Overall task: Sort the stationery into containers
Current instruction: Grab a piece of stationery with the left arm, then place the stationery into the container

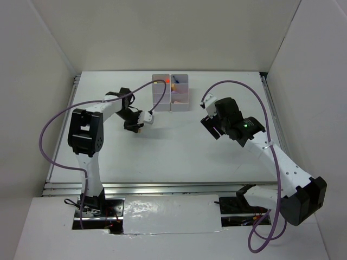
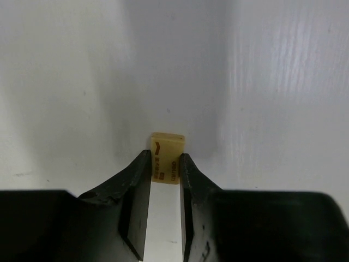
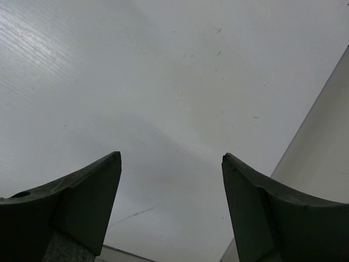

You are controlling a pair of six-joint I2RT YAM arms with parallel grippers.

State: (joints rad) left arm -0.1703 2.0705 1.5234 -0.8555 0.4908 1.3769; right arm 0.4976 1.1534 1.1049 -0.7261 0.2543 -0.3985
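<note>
Bolted at the near edge, the left arm (image 1: 87,135) and right arm (image 1: 282,168) reach out over the white surface (image 1: 179,157), which is bounded by upright white panels on the left (image 1: 32,81), at the back (image 1: 168,32) and on the right (image 1: 309,81). A metal rail (image 1: 162,187) runs along the near edge. The left pincer (image 1: 134,127) is down at the surface, near the white bins (image 1: 160,103) on their left and near side. The bins stand against the far edge; an orange piece, a pink piece and a dark one show in the upper and right cells, too small to name. The right pincer (image 1: 210,125) hangs to the right of the bins, apart from them. A wide stretch of bare surface lies between the two arms and toward the near rail.

From the left wrist, the black fingers (image 2: 136,202) meet both sides of a tan eraser (image 2: 168,155) with brown print, gripping it. The eraser's far end sticks out past the fingertips. Whether it rests on the surface cannot be told. Plain white surface spreads ahead and to either side.

From the right wrist, the two fingers (image 3: 82,202) stand wide apart with nothing between them. Bare surface fills the view, and the foot of a white panel (image 3: 327,142) cuts across the right corner.
</note>
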